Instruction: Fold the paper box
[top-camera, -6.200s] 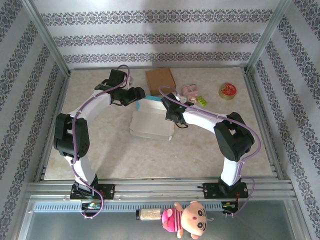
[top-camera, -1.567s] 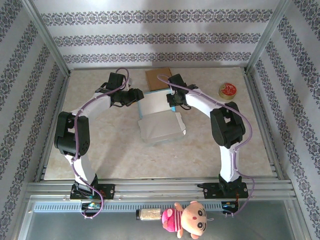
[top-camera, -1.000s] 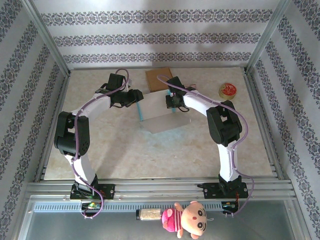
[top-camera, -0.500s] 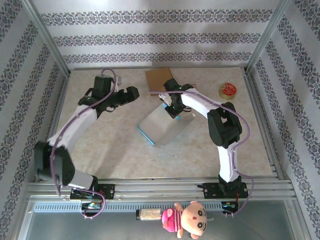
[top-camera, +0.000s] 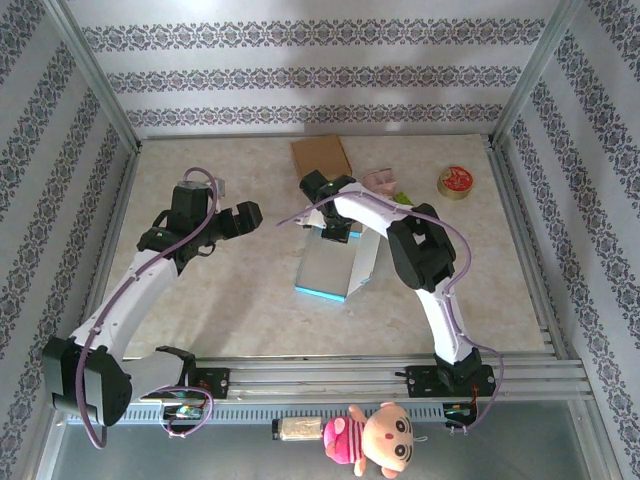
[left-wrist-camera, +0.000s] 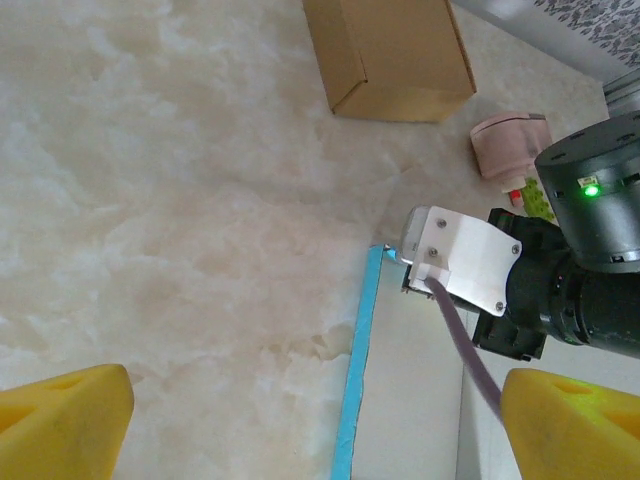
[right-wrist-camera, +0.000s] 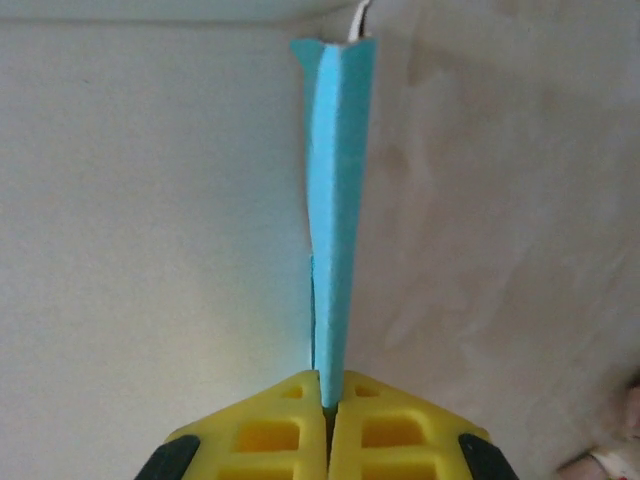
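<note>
Left hand (left-wrist-camera: 315, 420) spread wide, empty. Right hand (right-wrist-camera: 327, 385) pressed together, pinching the paper box's (top-camera: 330, 262) blue edge, plain in its wrist view; from above, a brown carton (top-camera: 320, 157) lies just beyond it.

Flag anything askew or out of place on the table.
The paper box is partly folded and sits skewed on the table, its blue edge pinched in the right jaws; the left jaws stand open, off it. A plush doll lies by the front rail.
</note>
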